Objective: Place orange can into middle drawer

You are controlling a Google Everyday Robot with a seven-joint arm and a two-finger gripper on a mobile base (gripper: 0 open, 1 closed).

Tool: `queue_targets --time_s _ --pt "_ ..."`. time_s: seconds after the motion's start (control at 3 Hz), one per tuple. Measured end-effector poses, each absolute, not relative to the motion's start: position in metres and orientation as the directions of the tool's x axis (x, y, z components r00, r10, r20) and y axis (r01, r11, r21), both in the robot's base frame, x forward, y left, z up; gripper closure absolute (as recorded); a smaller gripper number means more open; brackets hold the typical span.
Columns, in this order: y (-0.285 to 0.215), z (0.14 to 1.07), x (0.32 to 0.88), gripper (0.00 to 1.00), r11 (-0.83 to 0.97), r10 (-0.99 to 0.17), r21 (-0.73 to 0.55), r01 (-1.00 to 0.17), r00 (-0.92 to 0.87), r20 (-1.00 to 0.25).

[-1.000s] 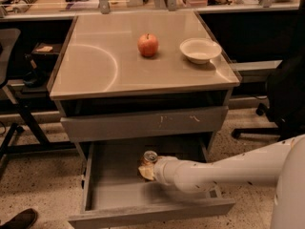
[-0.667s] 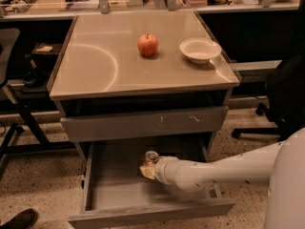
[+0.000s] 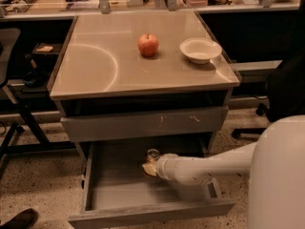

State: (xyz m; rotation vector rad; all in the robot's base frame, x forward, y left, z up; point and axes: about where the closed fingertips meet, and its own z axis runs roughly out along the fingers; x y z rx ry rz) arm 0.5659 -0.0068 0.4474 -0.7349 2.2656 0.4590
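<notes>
A red apple (image 3: 148, 45) and a white bowl (image 3: 200, 50) are set on the tabletop (image 3: 95, 66). A scratched drawer front (image 3: 143, 123) is shut above the pulled-out drawer (image 3: 114, 190). Inside it, toward the back, the orange can (image 3: 152, 155) is seen, silver top showing, at the gripper (image 3: 151, 168). The gripper is largely hidden by the white arm (image 3: 209, 163), so its hold cannot be told.

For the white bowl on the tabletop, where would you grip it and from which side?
Probably the bowl by its near rim, coming from above: it sits upright, open and shallow, so its sloped walls give little side purchase. The gripper is low in the open drawer, at the orange can.
</notes>
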Motion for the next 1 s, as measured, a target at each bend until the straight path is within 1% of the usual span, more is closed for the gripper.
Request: queue_targets --time_s 0.33,0.67,1.0 --pt "-0.011 0.436 0.572 1.00 0.784 -0.388 0.088 -0.615 -0.595 -0.704" --pt "-0.018 0.417 0.573 1.00 0.809 -0.373 0.070 -0.583 -0.603 -0.705" --pt "-0.018 0.417 0.573 1.00 0.809 -0.373 0.070 -0.583 -0.603 -0.705"
